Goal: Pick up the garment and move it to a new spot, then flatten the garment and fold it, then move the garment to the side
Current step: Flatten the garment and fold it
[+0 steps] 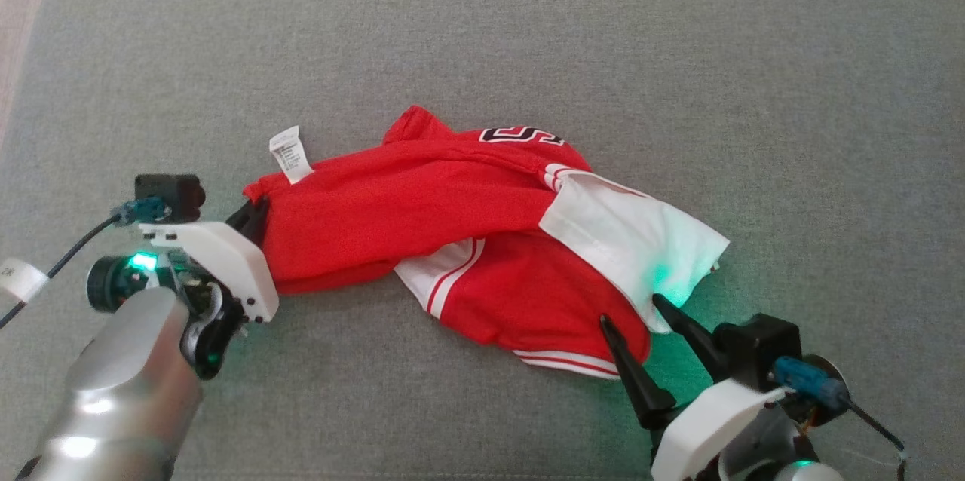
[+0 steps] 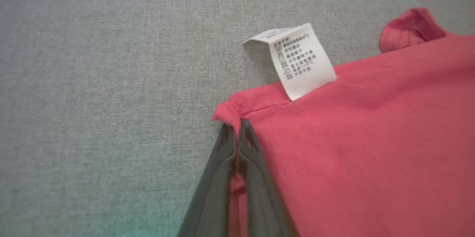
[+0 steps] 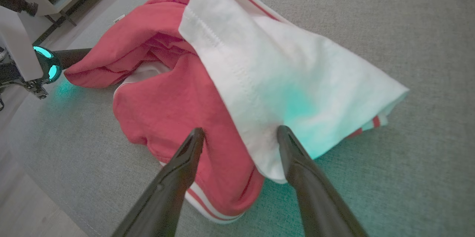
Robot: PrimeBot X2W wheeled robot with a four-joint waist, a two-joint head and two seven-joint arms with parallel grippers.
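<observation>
**Left arm nearest, shirt corner clamped, flattening and folding all ahead**

Left arm (image 1: 113, 383) low at the near left edge, silver and pale. Then, by size:

- Grey cloth surface (image 1: 482, 29) under everything.
- Red-and-white garment (image 1: 415, 217) lying rumpled near the middle of it, bunched in overlapping layers, with the white part (image 1: 633, 240) turned over the red at the right.
- Left gripper (image 2: 237, 127) closed tight on the red hem corner at the garment's left end.
- Right gripper (image 3: 240, 130) spread wide, 2 fingers astride the near right edge where white meets red, gripping nothing. Cannot tell whether the tips touch the cloth.
- Small white label (image 2: 300, 62) standing up from the hem just beside the clamped corner.

Judged early in the job: 1 corner gripped, nothing lifted, certainly not flat and not folded. Cannot tell whether the carry to a new spot is done. Probably left to do: a second grip, spreading flat, folding, then shifting the bundle aside.
</observation>
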